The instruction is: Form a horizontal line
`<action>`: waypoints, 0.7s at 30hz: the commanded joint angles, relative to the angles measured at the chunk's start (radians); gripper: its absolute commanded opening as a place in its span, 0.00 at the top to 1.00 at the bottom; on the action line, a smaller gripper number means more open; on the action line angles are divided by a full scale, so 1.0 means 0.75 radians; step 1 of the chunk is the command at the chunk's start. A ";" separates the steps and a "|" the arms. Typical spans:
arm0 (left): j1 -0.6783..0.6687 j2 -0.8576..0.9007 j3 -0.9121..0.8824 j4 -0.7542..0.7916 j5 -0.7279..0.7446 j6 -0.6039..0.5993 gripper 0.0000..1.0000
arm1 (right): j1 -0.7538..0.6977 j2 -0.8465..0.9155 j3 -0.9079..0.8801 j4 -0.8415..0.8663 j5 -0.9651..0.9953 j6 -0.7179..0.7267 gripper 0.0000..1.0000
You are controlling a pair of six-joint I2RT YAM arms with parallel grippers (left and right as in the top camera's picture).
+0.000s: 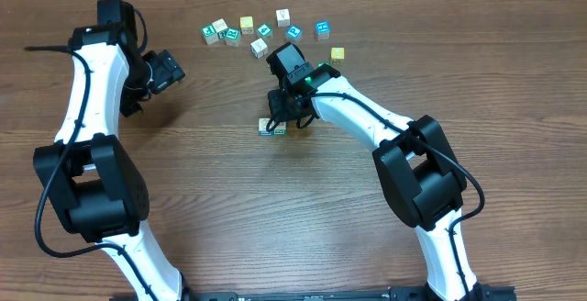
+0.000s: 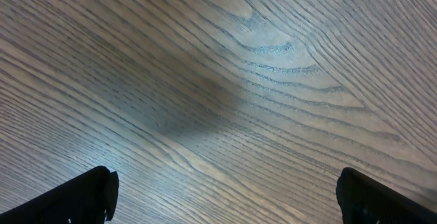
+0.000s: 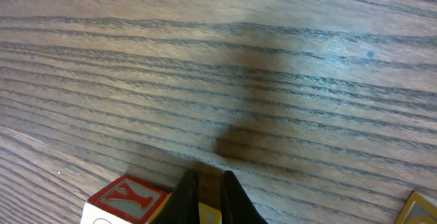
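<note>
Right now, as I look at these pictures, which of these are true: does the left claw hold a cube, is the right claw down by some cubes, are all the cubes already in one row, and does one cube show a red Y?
1. The left claw holds a cube. False: it is open over bare table.
2. The right claw is low beside a small cluster of cubes. True.
3. All the cubes form one row. False: most are scattered cubes at the far side.
4. A cube beside the right claw shows a red Y. True.
</note>
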 commanded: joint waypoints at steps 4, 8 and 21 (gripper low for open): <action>-0.001 0.001 0.028 -0.003 -0.009 0.011 0.00 | 0.008 -0.001 0.007 -0.014 -0.015 -0.008 0.95; -0.001 0.001 0.028 -0.003 -0.009 0.012 0.00 | 0.008 -0.001 0.007 -0.015 -0.064 -0.040 0.95; -0.001 0.001 0.028 -0.003 -0.009 0.011 0.00 | 0.008 -0.001 0.007 0.009 -0.052 -0.043 0.94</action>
